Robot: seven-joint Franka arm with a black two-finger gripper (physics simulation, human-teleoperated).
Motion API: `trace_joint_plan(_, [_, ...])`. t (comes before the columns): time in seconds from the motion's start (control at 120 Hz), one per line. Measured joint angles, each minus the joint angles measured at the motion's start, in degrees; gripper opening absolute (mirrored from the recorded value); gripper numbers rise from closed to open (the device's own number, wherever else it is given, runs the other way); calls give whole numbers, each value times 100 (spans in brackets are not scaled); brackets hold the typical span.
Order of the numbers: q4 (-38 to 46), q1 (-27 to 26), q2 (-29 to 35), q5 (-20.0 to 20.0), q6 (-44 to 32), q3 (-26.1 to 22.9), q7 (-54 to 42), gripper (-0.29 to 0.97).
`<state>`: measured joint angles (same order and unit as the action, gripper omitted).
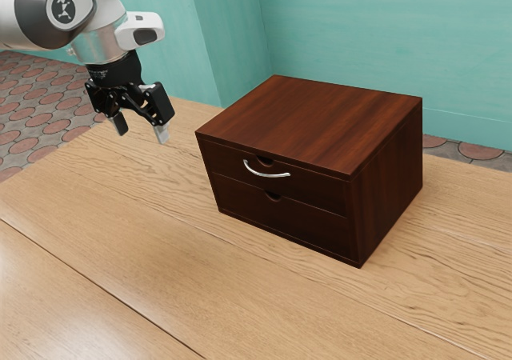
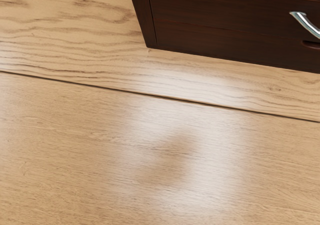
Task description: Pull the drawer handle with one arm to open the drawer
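Note:
A dark wooden cabinet (image 1: 320, 160) with two drawers stands on the table. Its upper drawer (image 1: 276, 174) carries a curved silver handle (image 1: 266, 170) and sits flush with the front, shut. My gripper (image 1: 141, 127) hangs open above the table, well off to the exterior view's left of the cabinet, with nothing between its fingers. In the wrist view the cabinet's lower front corner (image 2: 150, 30) and one end of the silver handle (image 2: 305, 22) appear beyond the bare wood under my hand.
The light wooden table (image 1: 160, 240) spreads wide in front of the cabinet and under my hand. A teal wall (image 1: 384, 32) rises behind, with a patterned tile floor (image 1: 36, 104) at the exterior view's left.

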<state>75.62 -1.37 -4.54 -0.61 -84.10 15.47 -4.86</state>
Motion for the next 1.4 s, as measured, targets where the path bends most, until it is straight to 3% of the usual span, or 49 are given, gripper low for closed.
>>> trace_joint_plan(0.225, [-5,40,-5,157,3,153,-10,68])
trace_joint_plan(0.325, [-397,26,155,186,5,141,-244,68])
trace_joint_plan(0.433, [-1109,331,276,296,-77,-300,-1225,68])
trace_joint_plan(0.608, [-1206,475,409,418,-325,-1095,-3315,68])
trace_joint_plan(0.792, [-953,-124,124,488,-389,-1183,-4823,68])
trace_joint_plan(0.883, [-878,-183,-59,453,-517,-1193,-5410,68])
trace_joint_plan(0.975, [288,-72,568,458,-1008,-1203,-5915,68])
trace_joint_plan(1.058, [799,46,811,464,-1508,-1210,-6313,67])
trace_joint_plan(1.4, [1283,-133,847,452,-2657,-1352,-7497,65])
